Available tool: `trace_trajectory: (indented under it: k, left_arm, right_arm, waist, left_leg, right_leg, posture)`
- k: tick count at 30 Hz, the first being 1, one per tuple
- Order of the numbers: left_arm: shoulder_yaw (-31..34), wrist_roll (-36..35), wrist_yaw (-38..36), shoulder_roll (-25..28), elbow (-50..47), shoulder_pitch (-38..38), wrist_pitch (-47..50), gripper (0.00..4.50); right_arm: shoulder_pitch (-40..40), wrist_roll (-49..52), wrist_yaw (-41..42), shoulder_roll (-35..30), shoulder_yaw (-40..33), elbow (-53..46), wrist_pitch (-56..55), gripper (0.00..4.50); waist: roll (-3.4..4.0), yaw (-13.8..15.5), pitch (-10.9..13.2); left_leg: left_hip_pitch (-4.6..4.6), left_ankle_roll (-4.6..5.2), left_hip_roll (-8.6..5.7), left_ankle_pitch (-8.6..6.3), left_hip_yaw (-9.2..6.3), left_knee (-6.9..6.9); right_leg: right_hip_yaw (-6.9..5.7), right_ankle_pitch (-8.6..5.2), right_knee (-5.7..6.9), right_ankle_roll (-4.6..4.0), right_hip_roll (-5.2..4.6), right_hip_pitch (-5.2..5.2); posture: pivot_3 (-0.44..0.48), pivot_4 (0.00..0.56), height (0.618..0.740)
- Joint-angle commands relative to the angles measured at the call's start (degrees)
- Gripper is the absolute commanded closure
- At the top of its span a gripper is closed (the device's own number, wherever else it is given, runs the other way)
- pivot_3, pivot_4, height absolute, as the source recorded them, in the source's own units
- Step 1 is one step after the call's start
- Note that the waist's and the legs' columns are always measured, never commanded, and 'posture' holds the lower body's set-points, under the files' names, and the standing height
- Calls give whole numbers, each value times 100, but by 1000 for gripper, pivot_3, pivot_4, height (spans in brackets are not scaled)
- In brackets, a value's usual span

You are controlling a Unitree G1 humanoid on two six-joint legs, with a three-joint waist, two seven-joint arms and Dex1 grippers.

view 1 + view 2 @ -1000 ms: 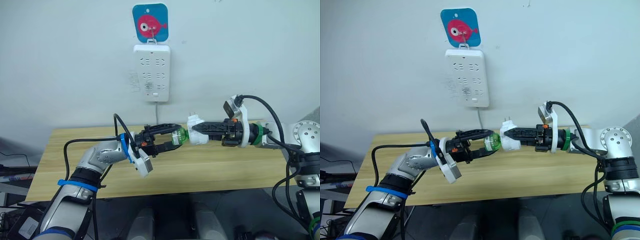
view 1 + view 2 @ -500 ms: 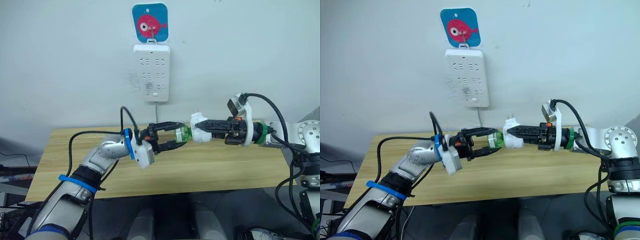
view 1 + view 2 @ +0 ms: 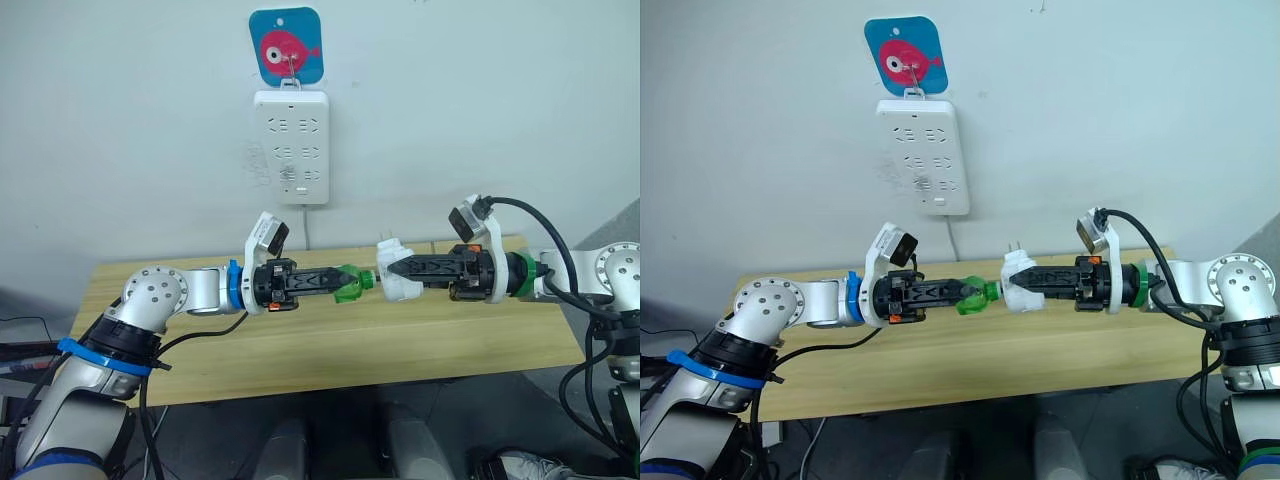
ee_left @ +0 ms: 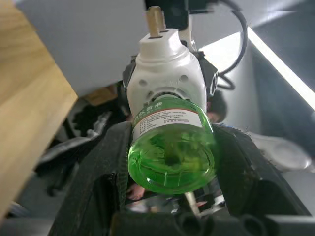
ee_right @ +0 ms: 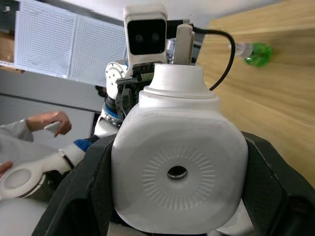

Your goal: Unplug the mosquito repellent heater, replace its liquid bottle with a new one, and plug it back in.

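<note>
**Two Arms Meet Mid-Air Over a Bottle Swap**

Above a wooden surface (image 3: 330, 340), the right gripper (image 3: 392, 270) clenches the white heater (image 3: 396, 275), its two prongs (image 3: 386, 240) pointing up and away toward the wall. The left gripper (image 3: 345, 282) reaches in from the left, its fingers (image 4: 98, 167) closed on the green bottle (image 3: 350, 282), whose neck sits just outside the heater's base. The pair hang between the two arms, clear of the surface and below the power strip (image 3: 291, 146) on the far wall, under a blue fish hook plate (image 3: 287, 45).

The step in hand looks like turning the bottle at the heater's socket; whether it is going in or coming out cannot be told. It is best done with bottle and heater kept on one straight line, the right arm holding firm while the left wrist twists, so the thread neither binds nor crosses. The bottle is smooth and round, so a slack grip would likely slip.

A second small green bottle (image 5: 256, 53) lies on the surface. There is open room to left and right for drawing the arms apart, and bare wood below them. The strip's cord (image 3: 306, 228) hangs behind the left gripper.
</note>
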Motion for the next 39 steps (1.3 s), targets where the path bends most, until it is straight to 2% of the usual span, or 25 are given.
trace_trajectory:
  k: [1,6,9,12,16,19,24,32,37,39]
  left_arm:
    - [525,-103,162,-89,-193,287,514,2250]
    - [1017,177,139,-39,-338,649,872,2250]
    - [1352,346,127,47,-353,881,1003,2250]
    - [1634,442,202,30,-410,1062,1090,2250]
    - [1797,604,270,-128,-775,1291,1113,2250]
    - [1897,508,465,-359,-903,1265,1126,2250]
    - [1980,566,505,-492,-1036,1271,1215,2250]
    - [2039,710,453,-497,-1281,1498,1226,2250]
    - [2056,811,379,-482,-1411,1622,1207,2250]
    - [2029,929,338,-524,-1407,1643,1159,2250]
  right_arm:
    - [18,151,-202,2,-135,-222,-155,1493]
    - [45,151,-390,-78,-339,20,-193,1493]
    - [144,77,-636,-341,-379,182,-212,1493]
    - [321,-1254,-965,-531,-231,-30,-340,1493]
    - [467,-3708,-1157,-713,365,193,-716,1493]
    - [419,-4868,-917,-665,558,509,-955,1493]
    - [220,-6139,-312,-364,764,1188,-1094,1493]
    - [38,-7482,625,87,792,1981,-1265,1493]
    - [6,-8055,1295,161,893,2082,-1446,1493]
    - [40,-8277,1525,160,943,2047,-1531,776]
  waist:
    - [0,-4,0]
    - [0,0,0]
    - [0,13,0]
    - [-1,21,-1]
    - [0,28,-1]
    - [1,45,-2]
    - [1,47,-2]
    - [1,82,-2]
    - [1,151,-1]
    - [1,160,-1]
  left_leg:
    - [2,-8,1,5,3,-1]
    - [1,-10,2,6,3,-1]
    - [1,-9,0,5,8,-1]
    - [0,-9,-1,5,7,-1]
    - [0,-10,-1,6,10,-1]
    - [0,-11,-6,7,24,-2]
    - [4,-11,-1,7,32,-3]
    - [7,-11,0,6,29,-7]
    - [7,-11,-2,6,31,-6]
    - [8,-11,-2,6,30,-6]
  right_leg:
    - [9,0,0,0,-4,0]
    - [14,0,1,0,-6,-2]
    - [16,0,0,0,-6,-2]
    - [15,0,-1,0,-8,-1]
    - [16,0,2,0,-7,-3]
    - [17,0,1,0,-9,-6]
    - [21,0,3,-1,-9,-7]
    - [22,1,3,-1,-9,-6]
    - [22,1,2,-1,-10,-6]
    - [21,1,3,-1,-10,-6]
  posture:
    - [-123,221,740]
    - [-119,218,740]
    - [-112,218,740]
    - [-110,216,740]
    - [-88,212,740]
    - [-82,217,740]
    - [-72,223,740]
    - [-61,227,740]
    - [-52,236,740]
    - [-54,238,740]
